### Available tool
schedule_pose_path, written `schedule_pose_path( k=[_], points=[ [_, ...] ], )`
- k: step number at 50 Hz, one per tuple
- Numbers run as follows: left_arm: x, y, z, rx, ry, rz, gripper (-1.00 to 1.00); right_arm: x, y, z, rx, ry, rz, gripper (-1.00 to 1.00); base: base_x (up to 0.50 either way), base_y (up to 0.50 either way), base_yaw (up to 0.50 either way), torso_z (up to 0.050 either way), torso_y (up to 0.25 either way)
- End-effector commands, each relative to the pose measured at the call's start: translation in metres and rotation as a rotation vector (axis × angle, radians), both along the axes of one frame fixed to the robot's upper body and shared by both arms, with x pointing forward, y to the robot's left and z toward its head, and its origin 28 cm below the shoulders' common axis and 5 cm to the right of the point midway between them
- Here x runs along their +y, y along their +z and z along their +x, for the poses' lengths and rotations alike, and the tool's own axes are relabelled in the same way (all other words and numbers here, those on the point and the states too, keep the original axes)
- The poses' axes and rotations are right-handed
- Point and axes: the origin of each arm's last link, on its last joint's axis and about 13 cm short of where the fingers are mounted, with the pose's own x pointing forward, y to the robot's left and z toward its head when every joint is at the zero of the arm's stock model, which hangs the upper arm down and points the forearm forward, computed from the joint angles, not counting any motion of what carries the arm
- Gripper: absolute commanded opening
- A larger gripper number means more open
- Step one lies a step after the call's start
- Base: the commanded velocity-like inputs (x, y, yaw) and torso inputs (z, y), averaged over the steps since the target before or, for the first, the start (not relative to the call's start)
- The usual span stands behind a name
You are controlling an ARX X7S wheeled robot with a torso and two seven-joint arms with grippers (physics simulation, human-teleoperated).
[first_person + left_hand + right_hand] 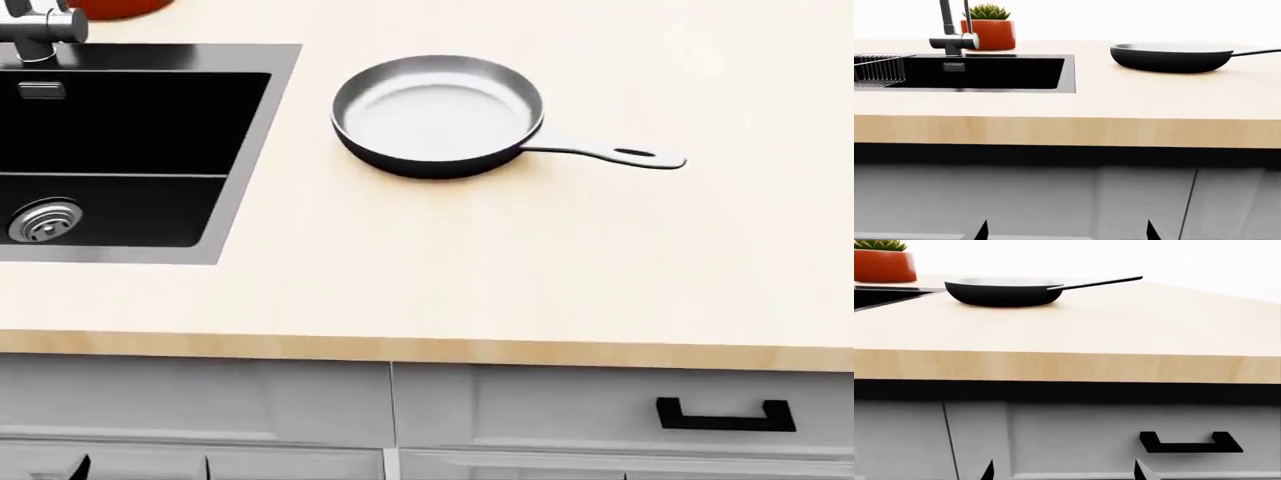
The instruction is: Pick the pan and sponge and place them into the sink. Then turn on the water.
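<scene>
Head view shows the sink (254,150) at nine o'clock and the pan (438,112) upright on the table (534,270), handle toward three o'clock; no sponge shows. Both grippers, left (1066,231) and right (1064,471), hang low with fingertips apart, holding nothing. Judging by this, picking the pan is the step in hand, and it calls for raising an arm to the handle.

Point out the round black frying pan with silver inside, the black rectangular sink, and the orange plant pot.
round black frying pan (437,112): head view, silver inner floor.
black rectangular sink (256,150): head view, right rim.
orange plant pot (994,34): left wrist view, front wall.
</scene>
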Motion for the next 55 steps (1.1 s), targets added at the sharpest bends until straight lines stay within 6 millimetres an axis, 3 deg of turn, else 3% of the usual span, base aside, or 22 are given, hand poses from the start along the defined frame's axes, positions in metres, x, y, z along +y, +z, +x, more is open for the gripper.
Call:
schedule_pose_path(
  k=[1,11,12,13,21,30,33,39,42,51,55],
  points=[
    [0.001,0.0,-0.002,-0.003,-0.011,0.005,1.0,0.0,0.0,0.0,0.002,-0.002,-0.004,1.0,0.0,0.0,0.0,0.05,0.0],
    [0.0,0.0,0.0,0.001,0.011,0.003,1.0,0.0,0.0,0.0,0.002,-0.001,-0.002,1.0,0.0,0.0,0.0,0.015,0.0],
    [0.006,0.003,-0.005,-0.016,0.013,0.035,1.0,0.0,-0.003,-0.006,0.083,-0.024,-0.148,1.0,0.0,0.0,0.0,0.0,0.0],
    [0.002,0.001,-0.001,-0.007,0.011,-0.01,1.0,0.0,0.0,0.0,0.002,-0.001,-0.002,1.0,0.0,0.0,0.0,0.0,0.0],
    [0.001,0.01,0.003,-0.012,-0.012,-0.034,1.0,-0.002,0.016,0.005,-0.041,0.0,-0.026,1.0,0.0,0.0,0.0,0.0,0.0],
    [0.008,0.059,0.011,-0.019,-0.003,-0.019,1.0,-0.013,0.078,0.011,-0.12,0.01,-0.05,1.0,0.0,0.0,0.0,0.0,0.0],
    [0.011,0.101,0.018,-0.068,-0.032,-0.011,1.0,-0.021,0.102,0.02,-0.129,0.004,-0.054,1.0,0.0,0.0,0.0,0.0,0.0],
    [0.019,0.134,0.027,-0.083,-0.055,0.038,1.0,-0.038,0.15,0.025,-0.165,0.022,-0.098,1.0,0.0,0.0,0.0,0.0,0.0],
    [0.037,0.157,0.028,-0.089,-0.034,0.06,1.0,-0.052,0.179,0.025,-0.177,0.034,-0.123,1.0,0.0,0.0,0.0,0.0,0.0],
    [0.054,0.184,0.025,-0.061,-0.036,0.136,1.0,-0.068,0.218,0.026,-0.187,0.053,-0.122,1.0,0.0,0.0,0.0,0.0,0.0],
    [0.053,0.191,0.026,-0.051,-0.052,0.151,1.0,-0.069,0.22,0.029,-0.141,0.043,-0.13,1.0,0.0,0.0,0.0,0.0,0.0]
  ],
)
